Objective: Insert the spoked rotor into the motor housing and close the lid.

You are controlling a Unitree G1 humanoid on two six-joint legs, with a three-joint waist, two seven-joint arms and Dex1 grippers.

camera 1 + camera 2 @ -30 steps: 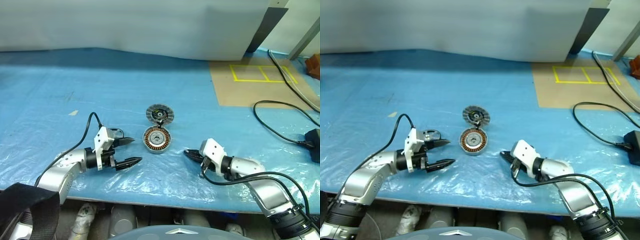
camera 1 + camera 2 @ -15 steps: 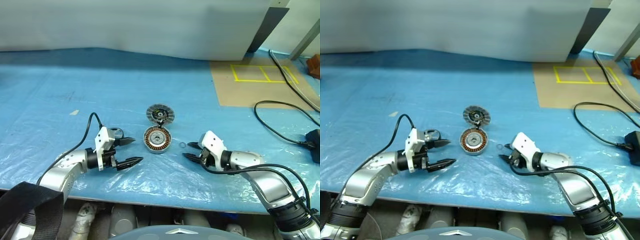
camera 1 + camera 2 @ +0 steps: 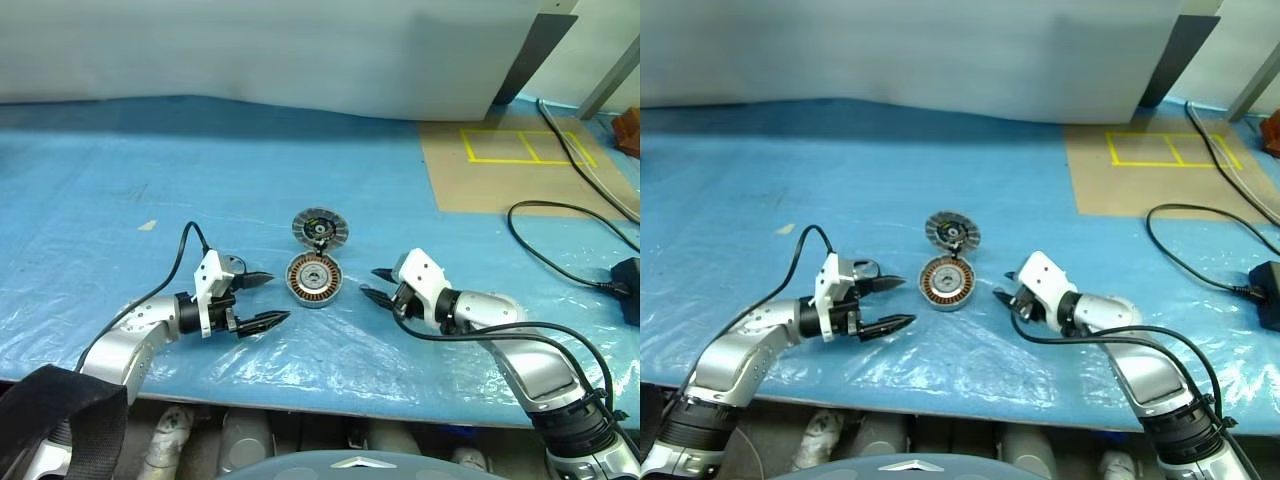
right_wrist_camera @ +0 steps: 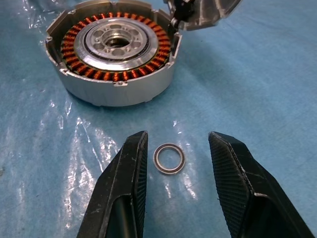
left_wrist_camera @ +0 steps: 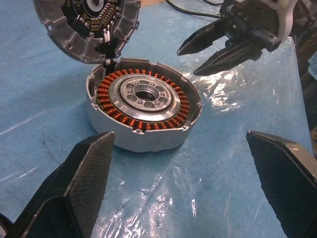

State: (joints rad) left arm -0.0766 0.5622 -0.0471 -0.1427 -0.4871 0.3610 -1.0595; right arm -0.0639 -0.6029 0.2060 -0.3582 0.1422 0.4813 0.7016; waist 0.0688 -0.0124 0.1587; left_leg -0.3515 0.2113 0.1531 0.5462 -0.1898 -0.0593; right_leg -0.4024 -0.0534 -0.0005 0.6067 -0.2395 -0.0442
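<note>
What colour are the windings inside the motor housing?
Copper-orange windings ring a silver hub, clearest in the left wrist view.

Motor housing (image 3: 315,279) lies open – both grippers, apparently empty, flank it.

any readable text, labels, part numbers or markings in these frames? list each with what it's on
No readable words, labels or numbers in any view.
The motor housing and the inside of the lid: no legible marking.
The small metal ring: no marking to be made out.
Only sign: yellow tape rectangles on the brown floor patch, no text.
</note>
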